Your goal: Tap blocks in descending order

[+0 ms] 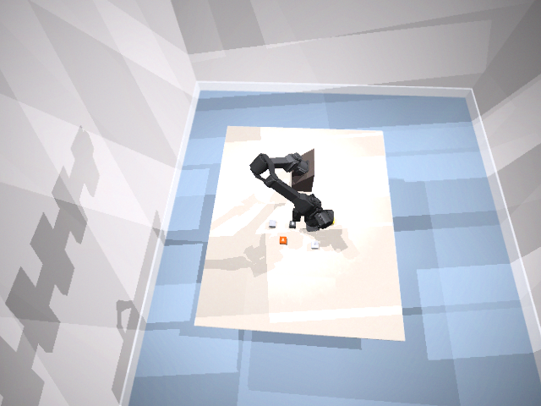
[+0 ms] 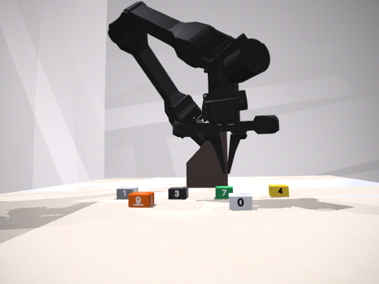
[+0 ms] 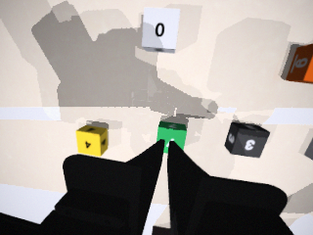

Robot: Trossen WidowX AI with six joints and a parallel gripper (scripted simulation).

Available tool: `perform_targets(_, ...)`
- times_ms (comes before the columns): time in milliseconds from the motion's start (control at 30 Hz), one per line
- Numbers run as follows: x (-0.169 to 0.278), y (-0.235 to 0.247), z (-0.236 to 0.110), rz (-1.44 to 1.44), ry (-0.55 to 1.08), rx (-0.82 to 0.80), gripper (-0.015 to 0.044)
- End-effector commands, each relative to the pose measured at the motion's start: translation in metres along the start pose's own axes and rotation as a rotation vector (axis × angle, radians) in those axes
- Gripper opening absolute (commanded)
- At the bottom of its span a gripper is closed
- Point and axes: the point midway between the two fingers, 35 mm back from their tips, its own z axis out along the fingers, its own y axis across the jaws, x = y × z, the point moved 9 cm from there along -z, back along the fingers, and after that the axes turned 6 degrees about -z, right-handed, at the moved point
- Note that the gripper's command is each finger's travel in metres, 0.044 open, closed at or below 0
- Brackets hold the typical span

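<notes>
Grey walls (image 1: 95, 87), blue floor (image 1: 436, 218)

Cream table (image 2: 183, 250) carries six digit blocks: 1, 9, 3, 7, 0, 4; spacing seemingly loose.

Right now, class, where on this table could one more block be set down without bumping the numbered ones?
Roomiest: the wide tabletop in front of the orange 9 block and white 0 block. A smaller gap lies between the black 3 block and green 7 block. Crowded: around 7 and 0, under the shut hand, and where the gray 1 block neighbours 9.
</notes>
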Motion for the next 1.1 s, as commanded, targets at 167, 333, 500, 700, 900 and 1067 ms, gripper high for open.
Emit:
perform_targets(167,0.002,0.000,0.018,-0.007,0.009,0.009,0.0020)
perform_targets(333,0.002,0.000,0.026,-0.007,0.009,0.010,0.0020)
perform_targets(500,0.002,0.000,0.030,-0.007,0.009,0.010,0.0020)
perform_targets(700,0.002,0.000,0.030,-0.007,0.009,0.010,0.0020)
perform_targets(900,0.002,0.000,0.000,-0.007,0.009,0.009,0.0020)
perform_targets(1067,-0.002,0.002,-0.030,-0.008,0.008,0.004,0.0020)
